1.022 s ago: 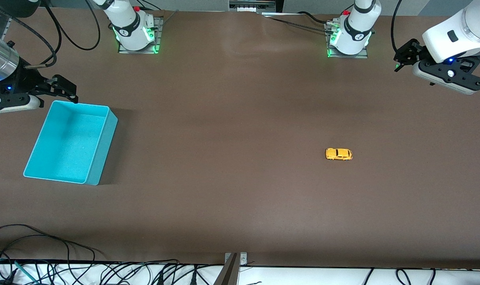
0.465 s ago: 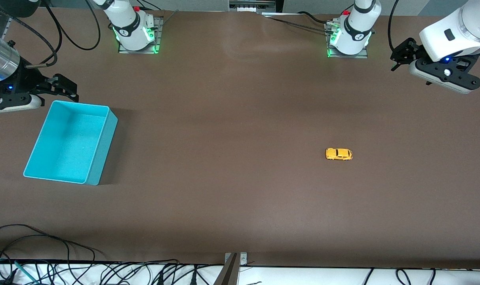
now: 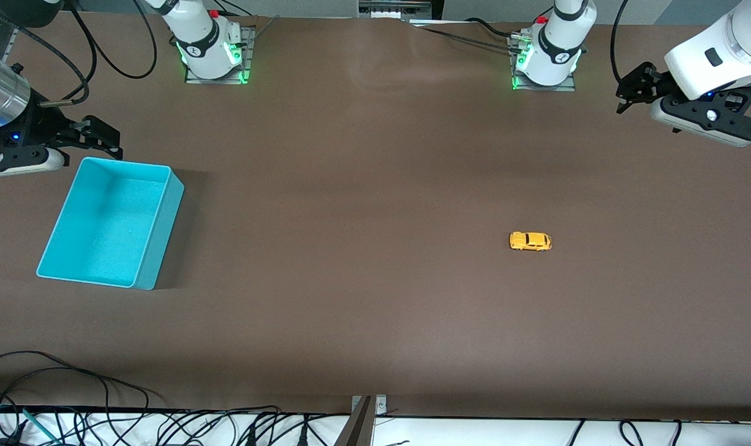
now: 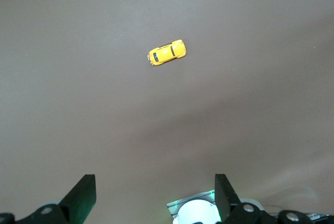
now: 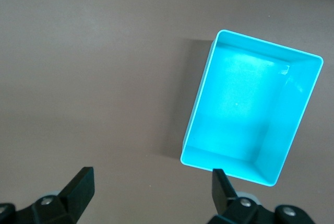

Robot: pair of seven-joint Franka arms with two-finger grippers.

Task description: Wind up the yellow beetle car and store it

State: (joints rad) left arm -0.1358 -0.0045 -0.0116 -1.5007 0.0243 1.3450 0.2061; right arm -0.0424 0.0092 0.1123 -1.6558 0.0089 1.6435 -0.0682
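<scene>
Yellow beetle car (image 3: pixel 530 241) sat untouched on surface (image 3: pixel 375 248); left gripper (image 3: pixel 626 96) and right gripper (image 3: pixel 106 139) aloft, fingers spread. Left should descend centred, pinch body sides.

The yellow beetle car (image 3: pixel 530 241) sits at four o'clock from table centre; the turquoise bin (image 3: pixel 165 204) at nine.

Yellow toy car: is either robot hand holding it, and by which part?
Neither. The yellow beetle car sits alone on the table; both grippers, left and right, are open and empty.
</scene>
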